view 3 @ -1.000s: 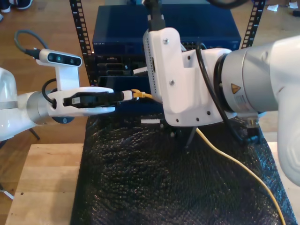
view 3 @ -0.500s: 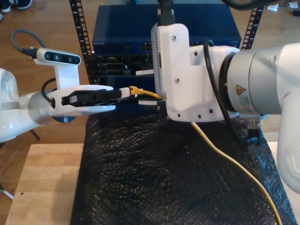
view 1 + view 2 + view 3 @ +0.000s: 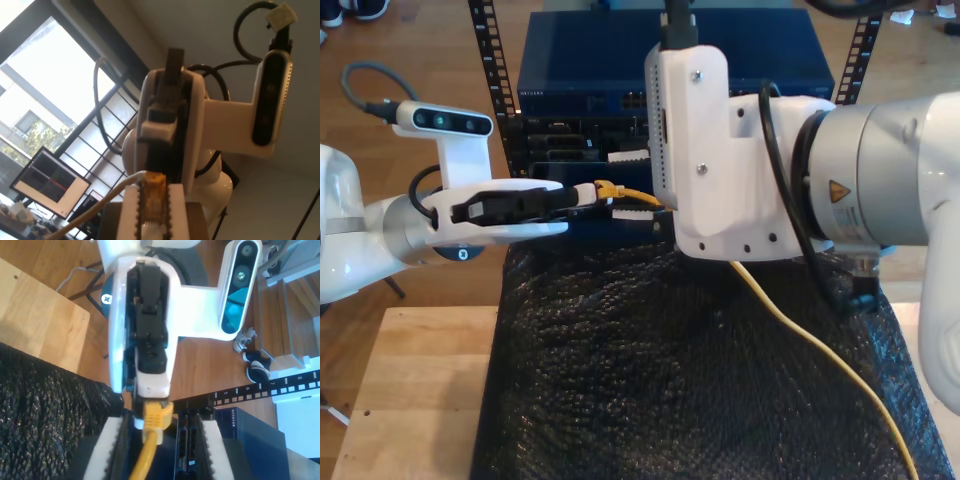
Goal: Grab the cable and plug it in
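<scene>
Black padded mat point(image 3: 650, 380) covers the table; its near edge is cut off by the frame. My second arm fills the exterior view's right, wrist housing upright, and it blocks my second gripper point(image 3: 160, 440) from that camera. A yellow warning triangle point(image 3: 829, 190) sits on this arm; its text is too small to read. The blue switch point(image 3: 580, 60) sits at the far side in the rack; "NETGEAR" reads on it in the second wrist view, and the rack rail point(image 3: 280, 387) carries numbers 5 to 8.

My first arm reaches in level from the exterior view's left. My first gripper point(image 3: 585, 195) is closed on the cable point(image 3: 800, 340) at its plug point(image 3: 152, 415), in front of the switch. My second gripper's fingers stand apart either side of the cable, not pinching. The cable trails near-right over the mat, its end out of frame.
</scene>
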You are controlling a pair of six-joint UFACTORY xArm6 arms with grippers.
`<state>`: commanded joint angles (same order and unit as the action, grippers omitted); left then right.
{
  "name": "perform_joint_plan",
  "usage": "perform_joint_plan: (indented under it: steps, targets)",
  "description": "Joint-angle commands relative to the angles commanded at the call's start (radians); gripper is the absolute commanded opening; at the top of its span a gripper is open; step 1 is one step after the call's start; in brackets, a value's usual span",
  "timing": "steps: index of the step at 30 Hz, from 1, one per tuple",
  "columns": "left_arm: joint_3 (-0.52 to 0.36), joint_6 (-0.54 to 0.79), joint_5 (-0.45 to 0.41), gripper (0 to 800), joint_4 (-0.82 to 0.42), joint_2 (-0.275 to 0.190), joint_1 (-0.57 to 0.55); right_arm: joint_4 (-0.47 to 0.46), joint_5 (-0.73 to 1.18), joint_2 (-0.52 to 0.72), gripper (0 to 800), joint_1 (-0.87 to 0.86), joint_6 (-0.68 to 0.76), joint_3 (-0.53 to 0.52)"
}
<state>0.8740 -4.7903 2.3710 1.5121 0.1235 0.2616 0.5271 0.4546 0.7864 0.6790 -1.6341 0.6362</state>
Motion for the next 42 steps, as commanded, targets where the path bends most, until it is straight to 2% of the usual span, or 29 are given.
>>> perform_joint_plan:
  steps: [29,35,42]
  targets:
    - [0.003,0.003,0.026,30,0.012,0.005,-0.006,0.0,0.0,0.005,281,0.023,0.005,0.0]
    - [0.003,0.003,0.028,31,0.012,0.005,-0.008,0.0,0.0,0.005,244,0.023,0.006,-0.002]
    - [0.003,0.003,0.029,31,0.012,0.005,-0.008,0.0,0.0,0.006,149,0.021,0.025,-0.003]
